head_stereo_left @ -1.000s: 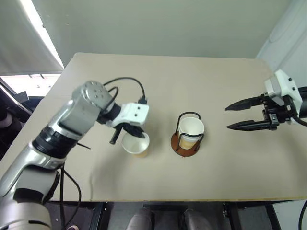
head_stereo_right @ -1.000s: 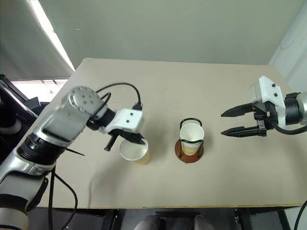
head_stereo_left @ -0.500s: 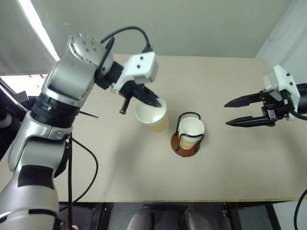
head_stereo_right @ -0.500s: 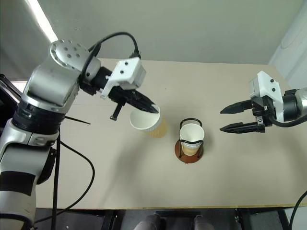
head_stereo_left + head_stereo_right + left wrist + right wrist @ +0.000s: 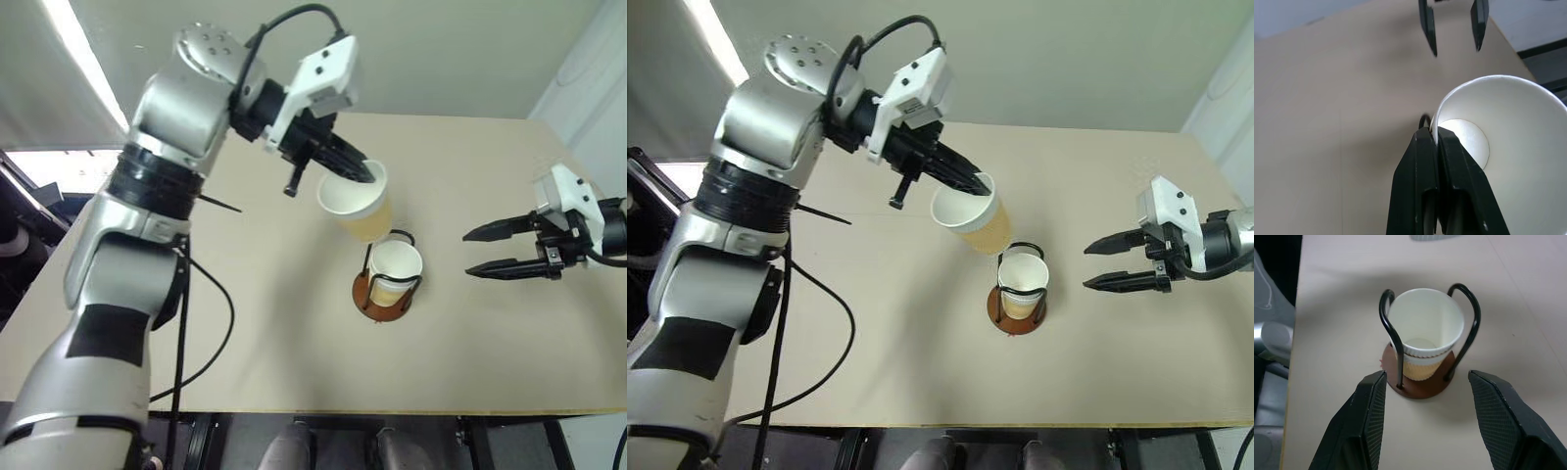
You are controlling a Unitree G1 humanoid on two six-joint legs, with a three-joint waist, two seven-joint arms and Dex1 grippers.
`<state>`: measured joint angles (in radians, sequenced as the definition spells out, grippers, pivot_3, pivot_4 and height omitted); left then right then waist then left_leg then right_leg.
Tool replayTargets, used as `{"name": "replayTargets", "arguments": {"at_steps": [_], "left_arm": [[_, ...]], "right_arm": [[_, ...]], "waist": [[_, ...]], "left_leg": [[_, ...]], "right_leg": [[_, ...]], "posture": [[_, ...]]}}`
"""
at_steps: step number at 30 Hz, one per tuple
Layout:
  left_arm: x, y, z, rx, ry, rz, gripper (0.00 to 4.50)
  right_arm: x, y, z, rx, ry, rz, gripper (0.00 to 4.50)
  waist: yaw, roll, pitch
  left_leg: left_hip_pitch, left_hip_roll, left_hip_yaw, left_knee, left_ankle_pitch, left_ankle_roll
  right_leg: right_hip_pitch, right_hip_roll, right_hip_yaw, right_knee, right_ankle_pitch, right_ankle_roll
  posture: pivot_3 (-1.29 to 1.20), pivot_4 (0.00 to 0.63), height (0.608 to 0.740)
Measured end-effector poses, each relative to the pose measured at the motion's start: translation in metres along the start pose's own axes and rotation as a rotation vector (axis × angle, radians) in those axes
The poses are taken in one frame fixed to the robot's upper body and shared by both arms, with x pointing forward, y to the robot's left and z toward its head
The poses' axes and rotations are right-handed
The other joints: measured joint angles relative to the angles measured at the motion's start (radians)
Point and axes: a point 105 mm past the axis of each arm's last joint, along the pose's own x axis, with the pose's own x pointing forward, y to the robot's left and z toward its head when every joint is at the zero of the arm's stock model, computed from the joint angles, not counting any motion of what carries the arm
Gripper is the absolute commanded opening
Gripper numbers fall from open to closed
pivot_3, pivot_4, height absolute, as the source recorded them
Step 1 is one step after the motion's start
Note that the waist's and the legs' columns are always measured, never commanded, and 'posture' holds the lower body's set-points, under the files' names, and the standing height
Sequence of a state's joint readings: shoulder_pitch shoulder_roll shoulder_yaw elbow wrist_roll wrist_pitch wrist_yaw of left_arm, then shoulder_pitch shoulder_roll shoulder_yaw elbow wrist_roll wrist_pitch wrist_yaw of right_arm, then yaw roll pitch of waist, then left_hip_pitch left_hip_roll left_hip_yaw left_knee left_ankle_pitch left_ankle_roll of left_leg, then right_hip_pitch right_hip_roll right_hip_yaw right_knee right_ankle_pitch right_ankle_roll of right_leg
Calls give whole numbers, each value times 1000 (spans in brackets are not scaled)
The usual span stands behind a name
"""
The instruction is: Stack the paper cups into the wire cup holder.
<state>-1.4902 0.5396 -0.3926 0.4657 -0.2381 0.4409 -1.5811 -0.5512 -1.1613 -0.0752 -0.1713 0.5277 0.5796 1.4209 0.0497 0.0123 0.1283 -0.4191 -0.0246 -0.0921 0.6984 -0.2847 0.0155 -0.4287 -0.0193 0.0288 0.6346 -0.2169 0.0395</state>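
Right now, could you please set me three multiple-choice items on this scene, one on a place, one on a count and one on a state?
1. Where is the cup held by the left pincer?
A. In the air beside the top of the wire cup holder
B. Lying on the table's far right corner
C. Under the table

2. How many wire loops rise from the holder's base?
A. Two
B. Five
C. None

3. How does the right pincer stand?
A. Shut on a cup
B. Open, holding nothing
C. Shut on the holder's wire

Answers:
1. A: the held cup hangs tilted, clear of the table, close to the wire cup holder.
2. A: the right wrist view shows two black loops around the cup in the holder.
3. B: its fingers stand apart with only table between them.
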Motion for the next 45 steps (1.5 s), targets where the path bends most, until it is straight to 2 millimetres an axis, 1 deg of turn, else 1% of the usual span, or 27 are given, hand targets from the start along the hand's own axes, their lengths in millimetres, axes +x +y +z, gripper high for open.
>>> {"name": "replayTargets", "arguments": {"at_steps": [4, 12, 15, 17, 23, 28, 33, 35, 39, 42, 45], "left_arm": [[14, 1, -2, 0, 0, -37, 29], [37, -1, 2, 44, -12, -102, 29], [43, -2, 4, 67, -14, -118, 29], [47, -2, 2, 73, 6, -124, 29], [54, -2, -4, 110, 44, -137, 29], [57, -2, -3, 116, 43, -143, 29], [63, -1, -7, 101, 41, -152, 29], [66, -1, -8, 102, 43, -156, 29], [66, 1, -14, 102, 62, -153, 29], [69, 1, -20, 102, 85, -159, 29], [72, 0, -21, 106, 91, -167, 29]], "right_arm": [[0, 5, 0, -12, -1, -9, 2667], [-3, 11, -3, -9, 11, -21, 2667], [-5, 10, 0, -22, 9, -41, 2667], [-7, 10, 3, -35, 12, -49, 2667], [-15, 8, 10, -54, 8, -91, 2667], [-19, 7, 13, -53, 28, -114, 2667], [-33, 6, 33, -110, 26, -163, 2667], [-36, 7, 41, -122, 12, -171, 2667], [-39, 11, 49, -147, 4, -184, 2667], [-42, 11, 51, -153, 6, -197, 2667], [-44, 11, 50, -147, 5, -206, 2667]], "waist": [[0, 0, 0], [9, 0, 0], [9, 0, 0], [9, 0, 0], [10, 0, 0], [11, 0, 0], [11, 0, 0], [12, 0, 0], [12, 0, 0], [12, 0, 0], [13, 0, 0]], "left_leg": [[0, 0, 0, 0, 0, 0], [-1, 0, 1, 0, 0, 0], [-1, 0, 1, 0, 0, 0], [-1, 0, 1, 0, 0, 0], [-1, 0, 1, 1, 0, 0], [-1, 0, 1, 1, 0, 0], [-1, 0, 1, 1, 0, 0], [-1, 0, 1, 1, 0, 0], [-1, 0, 1, 1, 0, 0], [-1, 0, 1, 1, 0, 1], [-1, 0, 2, 2, 0, 1]], "right_leg": [[0, 0, 0, 0, 0, 0], [1, 0, 0, -2, 1, 2], [1, 0, 0, -2, 1, 2], [1, 0, 0, -2, 1, 2], [1, 0, 0, -2, 1, 2], [1, 0, 0, -2, 1, 2], [1, 0, 0, -1, 1, 2], [1, 0, 0, -1, 1, 2], [1, 0, 0, -1, 1, 2], [1, 0, 0, -1, 1, 3], [1, 0, 0, -1, 1, 3]], "posture": [[0, 150, 740], [0, 150, 740], [0, 150, 740], [0, 150, 740], [0, 150, 740], [0, 150, 740], [0, 150, 740], [0, 150, 740], [0, 150, 740], [0, 150, 740], [0, 150, 740]]}}
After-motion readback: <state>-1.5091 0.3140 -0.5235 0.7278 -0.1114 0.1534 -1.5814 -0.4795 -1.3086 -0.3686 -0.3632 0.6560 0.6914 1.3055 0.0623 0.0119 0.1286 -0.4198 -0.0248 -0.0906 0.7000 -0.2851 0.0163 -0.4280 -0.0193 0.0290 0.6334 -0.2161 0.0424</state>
